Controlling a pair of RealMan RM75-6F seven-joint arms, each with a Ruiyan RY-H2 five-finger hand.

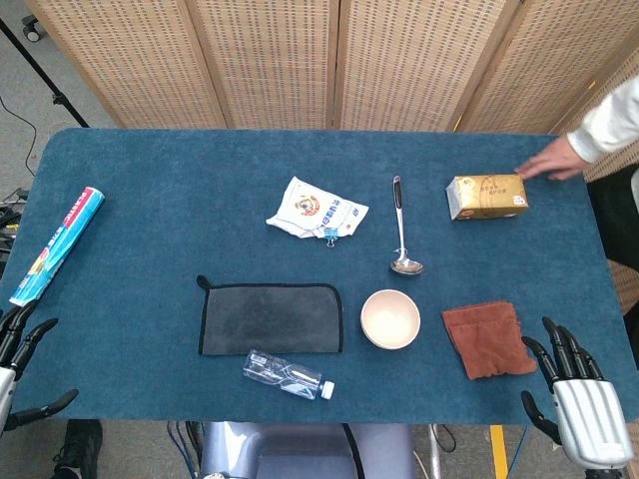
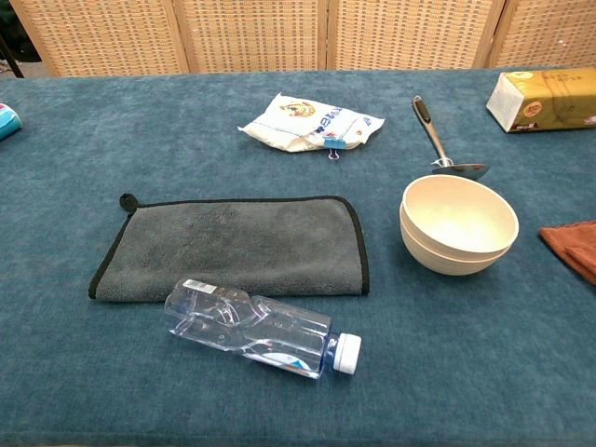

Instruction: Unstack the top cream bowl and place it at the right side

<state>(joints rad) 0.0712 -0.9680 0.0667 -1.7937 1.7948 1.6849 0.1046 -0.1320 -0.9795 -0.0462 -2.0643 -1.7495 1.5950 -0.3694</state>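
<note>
From the head view, your cream bowls (image 1: 390, 319) sit near the table's front edge, between a grey cloth (image 1: 271, 318) and a rust cloth (image 1: 487, 339). Your right hand (image 1: 579, 399) rests off the front right corner, fingers spread and empty. Your left hand (image 1: 22, 344) at the front left also looks splayed and empty. A person's hand (image 1: 552, 160) touches a gold box (image 1: 486, 197) at the far right.

From the chest view, you can count two nested bowls (image 2: 458, 223), one ladle (image 2: 442, 144), one bottle (image 2: 259, 326) and one pouch (image 2: 312, 122). The top bowl (image 2: 458, 212) is probably light, rigid and smooth; pinch its rim.
</note>
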